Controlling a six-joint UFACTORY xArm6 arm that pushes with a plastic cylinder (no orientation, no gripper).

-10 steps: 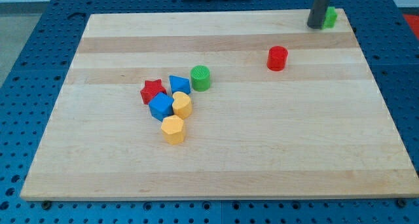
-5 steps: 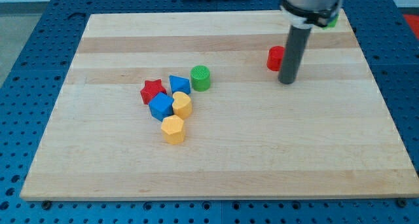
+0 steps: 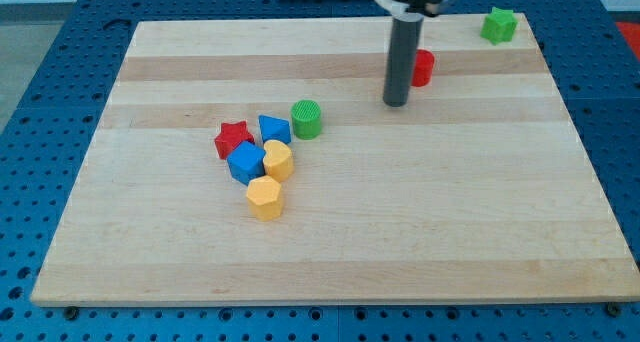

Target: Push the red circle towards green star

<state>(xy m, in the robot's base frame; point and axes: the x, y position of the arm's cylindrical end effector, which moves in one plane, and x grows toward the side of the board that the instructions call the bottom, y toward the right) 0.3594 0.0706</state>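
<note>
The red circle [image 3: 424, 68] sits on the wooden board [image 3: 330, 232] at the upper right, partly hidden behind my rod. The green star [image 3: 498, 25] sits at the board's top right corner, up and to the right of the red circle. My tip [image 3: 396, 103] rests on the board just below and to the left of the red circle, at its lower left side.
A cluster lies left of centre: a green circle [image 3: 307, 119], a red star [image 3: 233, 139], a blue triangular block [image 3: 273, 130], a blue block [image 3: 245, 163], a yellow heart [image 3: 278, 160] and a yellow hexagon [image 3: 265, 197].
My tip moved from the top right corner down to the right of the red circle, then to its lower left. The red circle shifted slightly up. The green star is uncovered.
</note>
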